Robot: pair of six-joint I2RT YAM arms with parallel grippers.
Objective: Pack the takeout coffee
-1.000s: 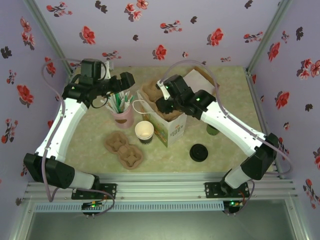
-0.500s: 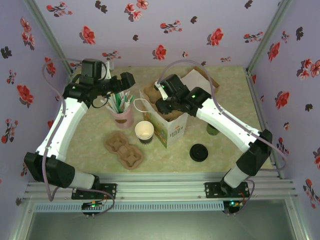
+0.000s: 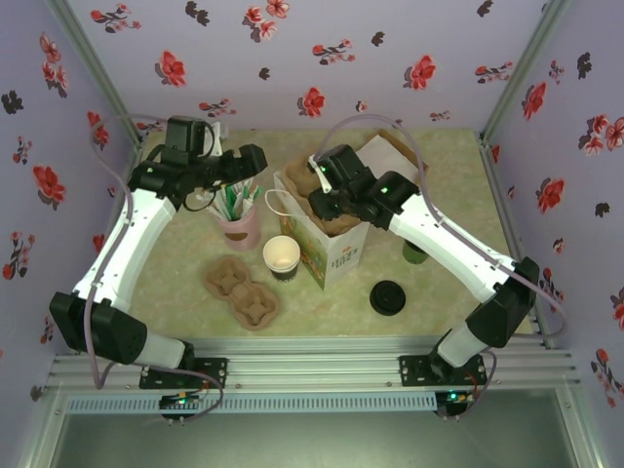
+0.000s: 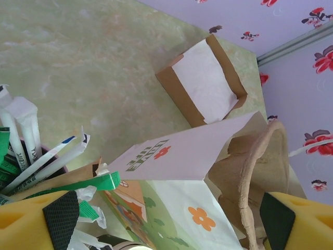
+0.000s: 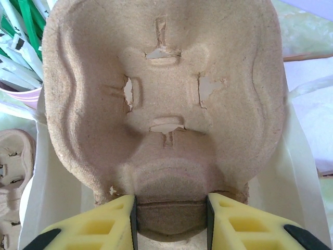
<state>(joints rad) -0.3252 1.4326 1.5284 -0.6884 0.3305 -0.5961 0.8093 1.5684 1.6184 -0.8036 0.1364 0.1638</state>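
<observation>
The right hand (image 5: pixel 169 219) is clenched on the edge of a pulp carrier (image 5: pixel 166 104), held in the mouth of the paper bag (image 3: pixel 336 252). The left hand (image 3: pixel 246 164) hangs released at the bag's 10 o'clock, near the stirrer cup (image 3: pixel 239 226). The takeout coffee (image 3: pixel 281 255) stands unlidded on the counter (image 3: pixel 448 214) at the bag's 8 o'clock, its lid (image 3: pixel 388 297) at 4 o'clock. If the carrier snags the bag wall, the bag could topple onto the open cup.

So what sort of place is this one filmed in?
Probably a mock takeaway-coffee counter inside a robot test booth: purple flower-print walls enclose a green marbled table laid with a printed white paper bag, brown pulp cup carriers and a pink cup of green-and-white stirrers.
</observation>
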